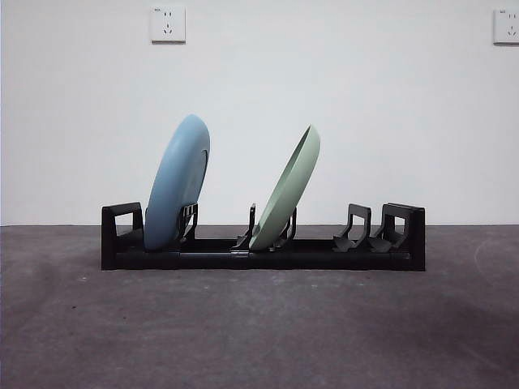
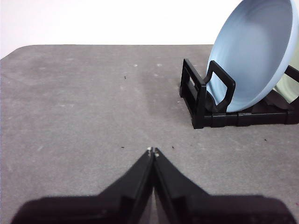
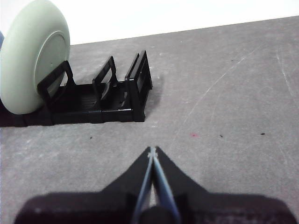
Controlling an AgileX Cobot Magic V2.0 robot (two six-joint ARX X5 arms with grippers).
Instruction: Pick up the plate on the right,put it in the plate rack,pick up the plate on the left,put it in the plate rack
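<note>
The black plate rack (image 1: 268,258) lies across the table in the front view. A blue plate (image 1: 178,182) stands in its left slots, leaning right. A pale green plate (image 1: 285,190) leans right in the middle slots. In the left wrist view the blue plate (image 2: 254,53) rests behind the rack's loop end (image 2: 205,95), and my left gripper (image 2: 153,150) is shut, well short of the rack, holding nothing. From the right wrist camera the green plate (image 3: 32,60) shows its underside in the rack (image 3: 105,100); my right gripper (image 3: 152,150) is shut and empty, away from the rack's end.
The rack's right-hand prongs (image 1: 357,228) hold no plate. Grey tabletop (image 1: 259,332) stretches in front of the rack. A white wall with two sockets (image 1: 168,24) stands behind. Neither arm shows in the front view.
</note>
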